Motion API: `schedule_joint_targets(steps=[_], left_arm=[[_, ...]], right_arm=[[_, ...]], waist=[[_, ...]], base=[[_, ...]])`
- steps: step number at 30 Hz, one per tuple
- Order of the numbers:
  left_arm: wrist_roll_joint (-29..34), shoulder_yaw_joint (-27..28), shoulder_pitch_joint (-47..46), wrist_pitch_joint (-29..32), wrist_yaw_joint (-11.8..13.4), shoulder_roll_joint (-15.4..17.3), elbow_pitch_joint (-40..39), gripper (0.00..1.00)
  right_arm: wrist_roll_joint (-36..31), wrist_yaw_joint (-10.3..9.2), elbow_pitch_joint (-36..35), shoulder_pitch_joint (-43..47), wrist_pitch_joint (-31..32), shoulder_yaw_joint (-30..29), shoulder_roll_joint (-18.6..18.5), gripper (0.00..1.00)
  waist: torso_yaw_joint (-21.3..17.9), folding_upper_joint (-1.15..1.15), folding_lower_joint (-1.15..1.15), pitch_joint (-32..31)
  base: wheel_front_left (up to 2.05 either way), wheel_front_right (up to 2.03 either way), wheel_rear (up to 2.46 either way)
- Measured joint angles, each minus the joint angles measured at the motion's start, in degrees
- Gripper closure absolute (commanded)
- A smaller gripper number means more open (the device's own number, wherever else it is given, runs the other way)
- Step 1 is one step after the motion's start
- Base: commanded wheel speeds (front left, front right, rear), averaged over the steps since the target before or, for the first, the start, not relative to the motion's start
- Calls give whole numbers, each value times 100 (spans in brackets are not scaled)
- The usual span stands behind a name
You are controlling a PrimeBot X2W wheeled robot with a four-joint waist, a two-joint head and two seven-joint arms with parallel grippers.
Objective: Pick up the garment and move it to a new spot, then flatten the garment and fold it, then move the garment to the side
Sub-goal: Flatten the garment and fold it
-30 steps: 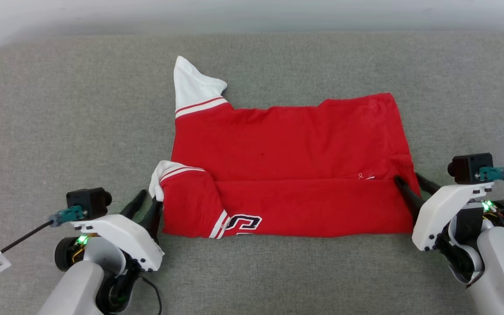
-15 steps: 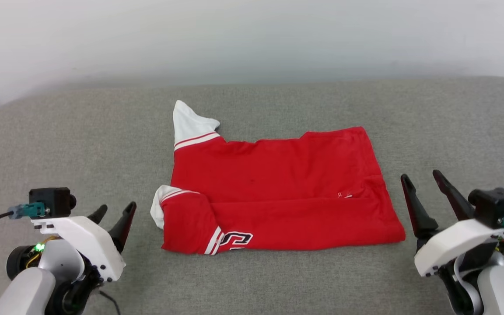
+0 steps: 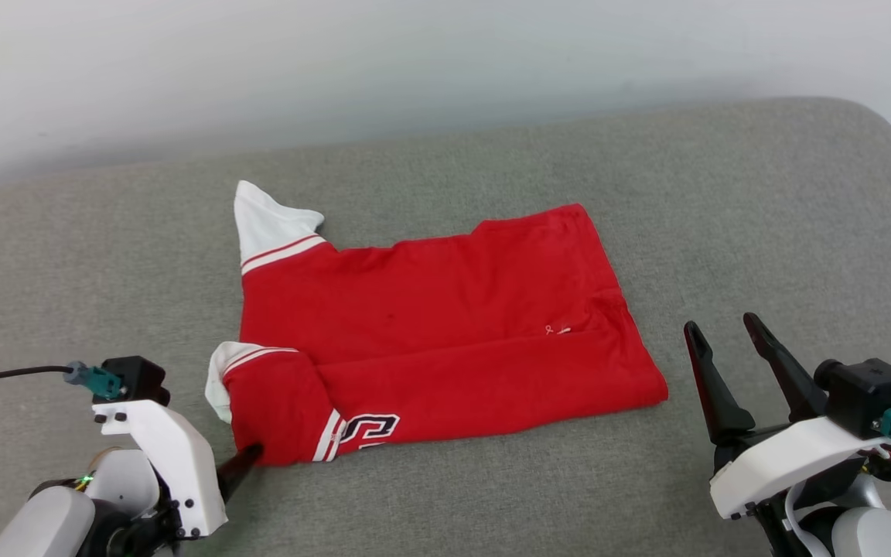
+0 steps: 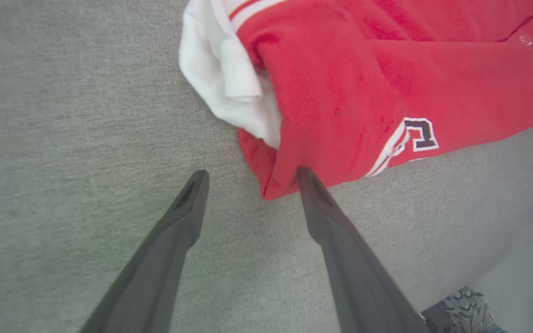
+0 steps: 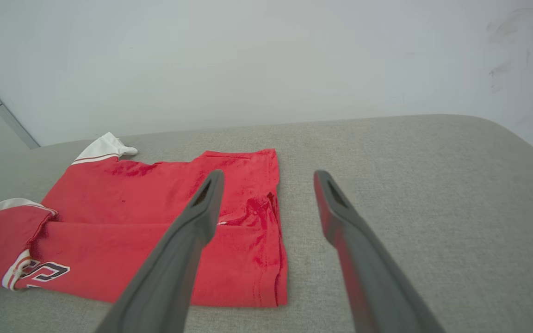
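Left gripper (image 4: 250,175) stands spread and holds nothing, with one fingertip touching the near left corner of the garment (image 3: 430,340). Right gripper (image 3: 722,325) is spread too and empty, near the garment's right edge but apart from it. The red garment lies folded on the grey cushion (image 3: 724,193), with one white sleeve end (image 3: 267,220) at its far left corner.

Garment (image 3: 430,340) on cushion (image 3: 762,232); wall (image 3: 414,62) behind

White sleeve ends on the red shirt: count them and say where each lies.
2. One white sleeve end pokes out at the garment's far left corner; the other bunches at its near left corner. Folds could hide more.
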Motion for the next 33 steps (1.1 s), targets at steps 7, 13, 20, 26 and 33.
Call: schedule_joint_targets(steps=[7, 13, 20, 26, 33], left_arm=[[-64, -143, -301, 68, -194, -212, 470, 0], [-78, -236, -523, 36, -360, -423, 800, 77], [-79, -259, -644, -400, -533, -737, 1066, 100], [-19, -249, -628, -667, -550, -822, 936, 100], [163, -309, -591, -728, -457, -755, 313, 100]], right_arm=[[77, 0, -109, 49, 101, -138, 8, 0], [225, 0, -133, -35, 361, -401, -104, 0], [459, -1, -45, -181, 1245, -770, -322, 0], [850, -1, 479, -488, 2699, -690, -615, 0], [1213, -1, 1131, -1085, 4032, -324, -832, 0]], waist=[[-147, 0, 0, 363], [-142, 0, -1, 531], [0, 0, 0, 578], [181, 0, 0, 540], [547, 0, 1, 611]], base=[[0, 0, 0], [0, 0, 0], [0, 0, 0], [0, 0, 0], [0, 0, 0]])
